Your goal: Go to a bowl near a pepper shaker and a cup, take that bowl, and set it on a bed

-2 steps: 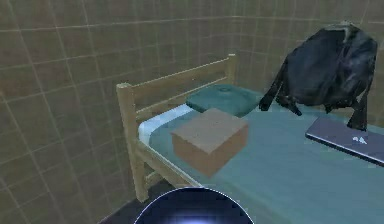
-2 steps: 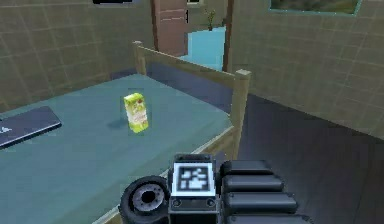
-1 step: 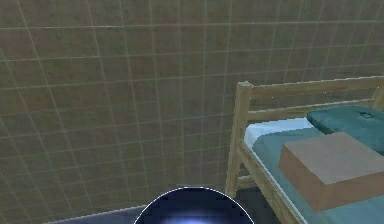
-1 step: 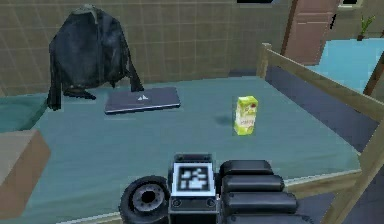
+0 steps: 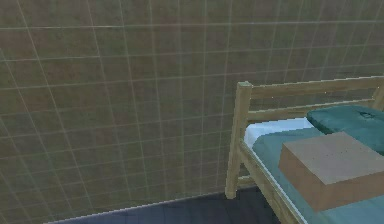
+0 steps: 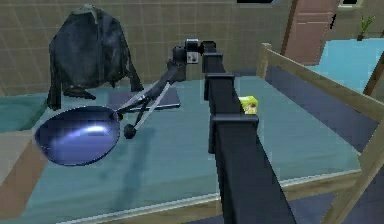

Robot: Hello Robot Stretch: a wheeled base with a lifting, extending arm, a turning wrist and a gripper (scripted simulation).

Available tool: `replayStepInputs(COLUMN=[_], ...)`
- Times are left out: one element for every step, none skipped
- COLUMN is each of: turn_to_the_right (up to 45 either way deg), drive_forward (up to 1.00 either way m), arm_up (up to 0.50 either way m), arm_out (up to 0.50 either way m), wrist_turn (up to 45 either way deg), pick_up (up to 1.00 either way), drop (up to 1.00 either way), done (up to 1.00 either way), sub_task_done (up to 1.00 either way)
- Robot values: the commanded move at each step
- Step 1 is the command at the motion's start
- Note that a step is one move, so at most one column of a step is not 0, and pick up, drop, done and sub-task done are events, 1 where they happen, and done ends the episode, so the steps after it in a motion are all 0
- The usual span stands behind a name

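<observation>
A shiny blue bowl hangs at the far end of my gripper, above the teal mattress of the bed, so the gripper holds the bowl. The dark arm rises from the arm side view's bottom edge, and the thin fingers slant down to the left from its end. In the forward view the same kind of wooden-framed bed with a teal mattress stands at the right, against a tiled wall.
A dark jacket lies heaped at the far side of the bed, with a flat dark slab and a small yellow thing beside the arm. A brown box and green pillow lie on the mattress. A light teal floor lies beyond the wooden rail.
</observation>
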Motion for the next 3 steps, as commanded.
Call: replayStepInputs(turn_to_the_right=[0.0,0.0,0.0], drive_forward=[0.0,0.0,0.0], arm_up=[0.0,-0.02,-0.32], arm_out=[0.0,0.0,0.0], wrist_turn=[39.0,0.0,0.0], pick_up=[0.0,0.0,0.0], drop=[0.0,0.0,0.0], done=[0.0,0.0,0.0], sub_task_done=[0.0,0.0,0.0])
